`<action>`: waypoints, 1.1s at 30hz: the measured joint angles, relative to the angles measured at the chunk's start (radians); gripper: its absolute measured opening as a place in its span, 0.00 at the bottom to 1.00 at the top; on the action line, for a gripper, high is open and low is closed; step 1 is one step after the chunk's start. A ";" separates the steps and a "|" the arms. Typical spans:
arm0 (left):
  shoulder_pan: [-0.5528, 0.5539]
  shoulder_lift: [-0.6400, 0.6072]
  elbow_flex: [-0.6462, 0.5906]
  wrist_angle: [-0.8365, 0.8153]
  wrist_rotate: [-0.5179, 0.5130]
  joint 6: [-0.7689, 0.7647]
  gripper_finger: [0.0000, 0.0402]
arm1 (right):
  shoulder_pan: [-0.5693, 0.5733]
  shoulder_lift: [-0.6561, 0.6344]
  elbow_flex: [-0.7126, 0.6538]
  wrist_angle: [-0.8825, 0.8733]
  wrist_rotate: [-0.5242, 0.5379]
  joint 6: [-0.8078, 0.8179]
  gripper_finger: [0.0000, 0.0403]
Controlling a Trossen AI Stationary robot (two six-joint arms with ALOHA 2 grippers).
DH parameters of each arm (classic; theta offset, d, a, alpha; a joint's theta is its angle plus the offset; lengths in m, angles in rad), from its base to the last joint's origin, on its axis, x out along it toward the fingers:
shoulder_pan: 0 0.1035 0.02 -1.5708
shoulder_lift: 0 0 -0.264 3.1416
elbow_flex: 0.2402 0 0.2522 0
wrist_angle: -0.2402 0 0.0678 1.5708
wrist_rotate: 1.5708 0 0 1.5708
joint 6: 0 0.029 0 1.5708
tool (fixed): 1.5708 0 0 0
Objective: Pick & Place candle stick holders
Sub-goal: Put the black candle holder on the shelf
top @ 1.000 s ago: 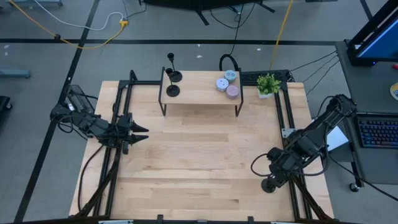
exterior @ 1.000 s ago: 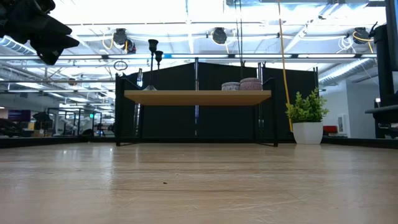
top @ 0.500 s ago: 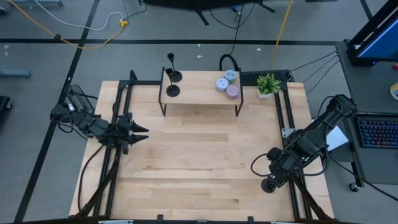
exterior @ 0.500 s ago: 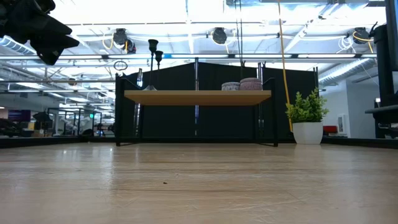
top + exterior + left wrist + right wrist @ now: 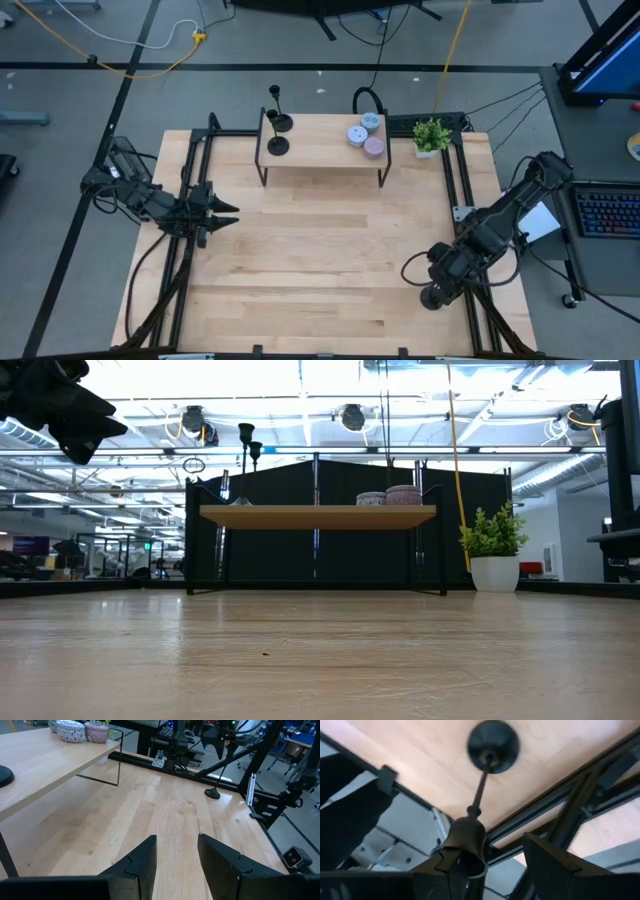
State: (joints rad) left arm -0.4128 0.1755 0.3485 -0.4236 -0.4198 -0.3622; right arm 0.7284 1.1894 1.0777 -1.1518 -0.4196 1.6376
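One black candle stick holder (image 5: pixel 430 297) stands by its disc base (image 5: pixel 492 744) on the wooden table near the right rail. My right gripper (image 5: pixel 495 847) hangs over it, open and slanting down, with the holder's top cup (image 5: pixel 466 840) between its fingers, close to one of them. Two more candle stick holders (image 5: pixel 278 145) (image 5: pixel 283 122) stand on the left end of a small raised shelf (image 5: pixel 320 155) at the far edge. My left gripper (image 5: pixel 232 212) waits open at the table's left side with nothing between its fingers. My right gripper has the top cup (image 5: pixel 470 851) right against the inner side of one finger (image 5: pixel 447 870); whether they touch, I cannot tell. The other finger (image 5: pixel 550 862) stands clear of it. The holder stands upright on its base on the table.
Pastel round pucks (image 5: pixel 365 135) sit on the shelf's right end, and a small potted plant (image 5: pixel 431 135) stands at the far right corner. Black rails (image 5: pixel 465 200) run along the table's left and right sides. Bare wood (image 5: pixel 320 250) lies between the arms.
My right gripper has sunk a little toward the holder under it. The gap between its fingers looks the same.
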 joint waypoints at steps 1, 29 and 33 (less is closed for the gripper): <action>0.000 0.000 0.000 0.000 0.000 0.000 0.37 | 0.000 -0.001 -0.011 0.019 -0.003 0.000 0.42; 0.000 0.123 0.001 0.257 -0.055 0.002 0.37 | -0.067 0.000 -0.035 0.093 0.007 -0.056 0.03; 0.000 0.237 0.001 0.351 -0.055 0.017 0.37 | -0.109 0.002 -0.012 0.074 0.013 -0.111 0.02</action>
State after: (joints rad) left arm -0.4126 0.4123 0.3492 -0.0729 -0.4747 -0.3450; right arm 0.6199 1.1915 1.0656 -1.0781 -0.4064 1.5269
